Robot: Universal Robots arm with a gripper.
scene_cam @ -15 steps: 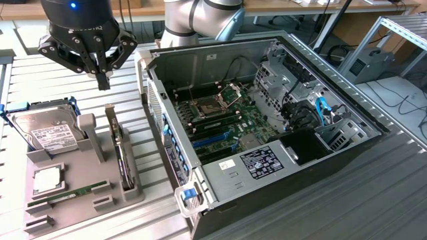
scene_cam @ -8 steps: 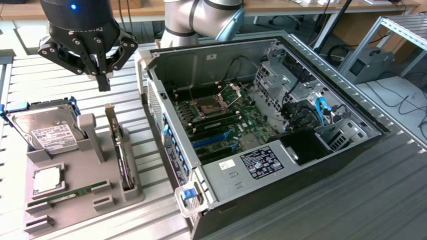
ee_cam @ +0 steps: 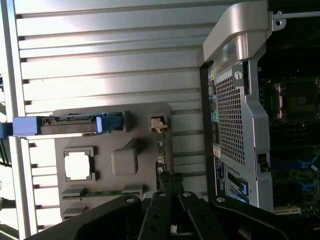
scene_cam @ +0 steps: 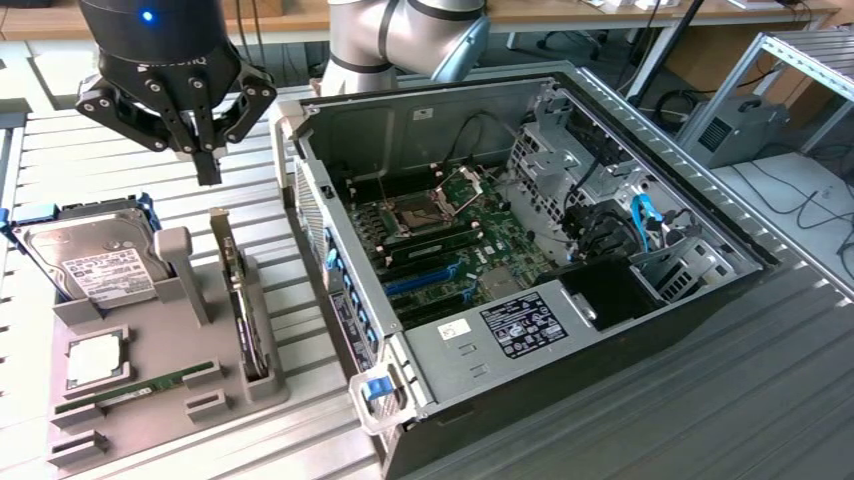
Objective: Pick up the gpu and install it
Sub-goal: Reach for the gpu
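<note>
The end effector (scene_cam: 208, 172) hangs clenched and empty above the gpu (scene_cam: 243, 310), which stands on edge in 1 slot of the grey holder (scene_cam: 160, 400) on the table (scene_cam: 314, 430), beside the hard drive (scene_cam: 94, 265). The risk as judged from here: fingers pressed together would land on the card's thin top edge instead of straddling it, tipping or jamming it. An off-centre descent could also clip the computer case (scene_cam: 534, 330) wall close by.
</note>
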